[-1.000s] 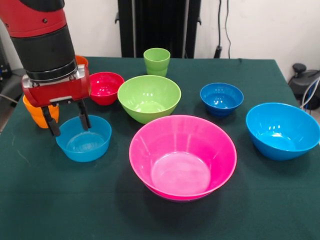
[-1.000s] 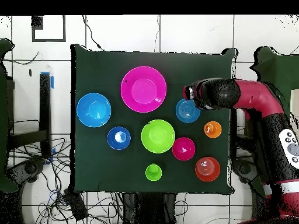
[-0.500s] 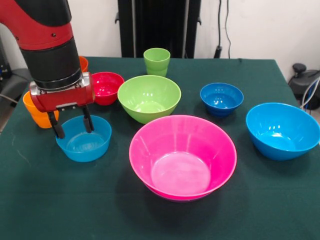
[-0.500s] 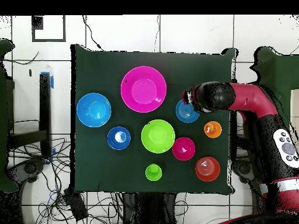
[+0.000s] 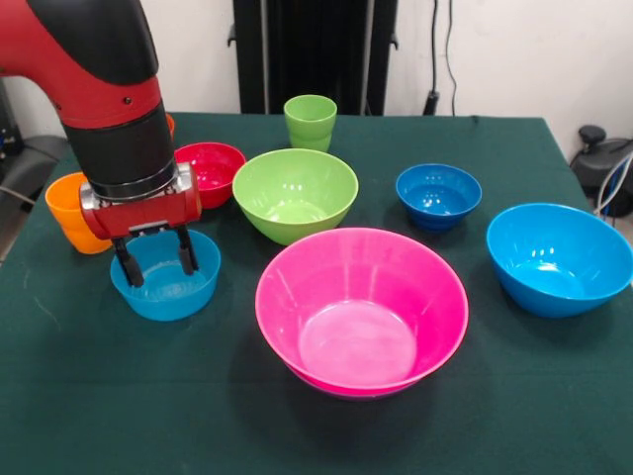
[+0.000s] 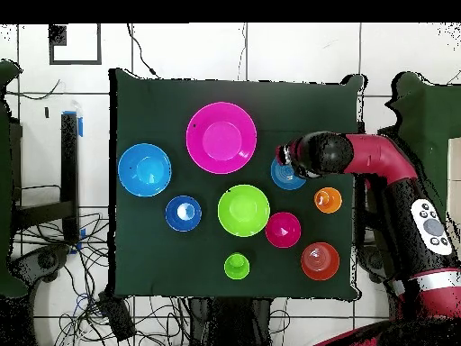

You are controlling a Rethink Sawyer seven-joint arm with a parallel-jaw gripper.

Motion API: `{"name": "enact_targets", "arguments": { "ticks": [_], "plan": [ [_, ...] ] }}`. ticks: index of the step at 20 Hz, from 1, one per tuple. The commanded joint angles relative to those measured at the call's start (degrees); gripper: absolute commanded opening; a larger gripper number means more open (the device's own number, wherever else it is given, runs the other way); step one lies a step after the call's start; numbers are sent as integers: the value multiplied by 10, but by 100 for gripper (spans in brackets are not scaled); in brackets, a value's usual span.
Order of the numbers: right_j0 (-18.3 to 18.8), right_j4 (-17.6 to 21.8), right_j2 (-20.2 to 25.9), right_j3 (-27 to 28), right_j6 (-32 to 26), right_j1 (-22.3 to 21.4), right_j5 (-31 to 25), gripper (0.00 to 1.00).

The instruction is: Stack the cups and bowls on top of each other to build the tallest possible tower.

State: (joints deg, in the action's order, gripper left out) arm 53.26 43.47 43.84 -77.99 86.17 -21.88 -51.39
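Note:
My gripper hangs open over the small light-blue bowl. One finger is at the bowl's left rim and the other is inside it; nothing is held. In the overhead view the gripper covers part of that bowl. The orange cup stands just left of the arm. The red bowl, the lime green bowl and the light green cup lie behind. The wide pink bowl sits at the front. Every piece stands alone on the cloth; no tower is in view.
A dark-blue small bowl and a large sky-blue bowl stand to the right. The small orange bowl sits near a table corner, mostly hidden behind the arm in the front view. The green tablecloth covers the table.
In the front view the gripper has shifted right and a little lower, from the light-blue bowl's left side to over the bowl. It stays open. No bowl or cup has moved.

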Motion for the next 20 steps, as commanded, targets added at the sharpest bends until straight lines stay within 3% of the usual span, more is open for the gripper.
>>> {"name": "enact_targets", "arguments": {
  "ticks": [1,13,20],
  "plan": [
    [-25,55,-35,29,-133,10,0,100],
    [-34,62,-16,91,-210,17,-38,100],
    [-22,58,-2,85,-264,25,-30,100]
  ]
}}
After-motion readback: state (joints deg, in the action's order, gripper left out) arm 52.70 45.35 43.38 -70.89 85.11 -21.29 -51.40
